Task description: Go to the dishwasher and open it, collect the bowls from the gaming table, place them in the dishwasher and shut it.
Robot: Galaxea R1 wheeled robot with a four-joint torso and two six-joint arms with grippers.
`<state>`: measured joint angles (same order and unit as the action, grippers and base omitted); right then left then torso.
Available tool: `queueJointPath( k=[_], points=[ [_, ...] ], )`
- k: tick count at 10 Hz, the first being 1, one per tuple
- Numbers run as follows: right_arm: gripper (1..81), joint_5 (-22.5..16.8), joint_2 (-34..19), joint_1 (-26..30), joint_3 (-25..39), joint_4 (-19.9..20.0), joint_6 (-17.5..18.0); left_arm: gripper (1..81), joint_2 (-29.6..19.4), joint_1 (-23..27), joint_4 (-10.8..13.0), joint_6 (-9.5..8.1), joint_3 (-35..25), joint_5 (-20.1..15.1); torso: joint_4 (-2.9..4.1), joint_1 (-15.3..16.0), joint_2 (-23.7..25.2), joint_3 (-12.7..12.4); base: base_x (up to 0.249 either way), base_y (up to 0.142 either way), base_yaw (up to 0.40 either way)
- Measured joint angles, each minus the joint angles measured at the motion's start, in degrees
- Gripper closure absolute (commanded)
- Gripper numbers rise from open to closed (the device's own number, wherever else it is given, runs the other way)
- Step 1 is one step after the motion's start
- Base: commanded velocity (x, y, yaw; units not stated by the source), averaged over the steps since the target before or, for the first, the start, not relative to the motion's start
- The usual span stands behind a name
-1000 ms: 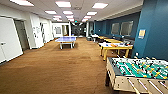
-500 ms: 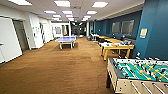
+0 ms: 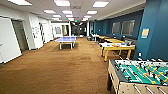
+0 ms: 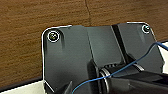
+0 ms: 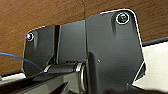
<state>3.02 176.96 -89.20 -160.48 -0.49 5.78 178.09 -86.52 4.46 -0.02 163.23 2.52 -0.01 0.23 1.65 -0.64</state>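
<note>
The gaming table (image 3: 140,75) is lying ahead on the right arm's side, long axis running forward; whether either arm's fingers are apart is impossible to tell.

1 foosball tbl (image 3: 140,75), 1 ping-pong tbl (image 3: 66,39), several yellow tbls (image 3: 116,47)

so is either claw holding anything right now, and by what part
It cannot be told. The wrist views show the robot's own dark plate above brown carpet, with no claw fingers to make out. In the head view the football table stands at the right, with no bowls to make out.
</note>
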Motion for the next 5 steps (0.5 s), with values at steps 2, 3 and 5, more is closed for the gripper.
queueJointPath(
  k=[2, 3, 5],
  points=[
    [1.0, 0.0, 0.0, 0.0, 0.0, 0.0, 0.0, 1.0, 0.0, 0.0, 0.0, 0.00, 0.0, 0.0, 0.00, 0.0, 0.0, 0.0, 0.137, 0.000, 0.000],
    [1.0, 0.0, 0.0, 0.0, 0.0, 0.0, 0.0, 1.0, 0.0, 0.0, 0.0, 0.00, 0.0, 0.0, 0.00, 0.0, 0.0, 0.0, 0.137, 0.000, 0.000],
    [1.0, 0.0, 0.0, 0.0, 0.0, 0.0, 0.0, 1.0, -0.1, 0.0, 0.0, 0.00, 0.0, 0.0, 0.00, 0.0, 0.0, 0.0, 0.138, 0.000, 0.000]
  ],
)
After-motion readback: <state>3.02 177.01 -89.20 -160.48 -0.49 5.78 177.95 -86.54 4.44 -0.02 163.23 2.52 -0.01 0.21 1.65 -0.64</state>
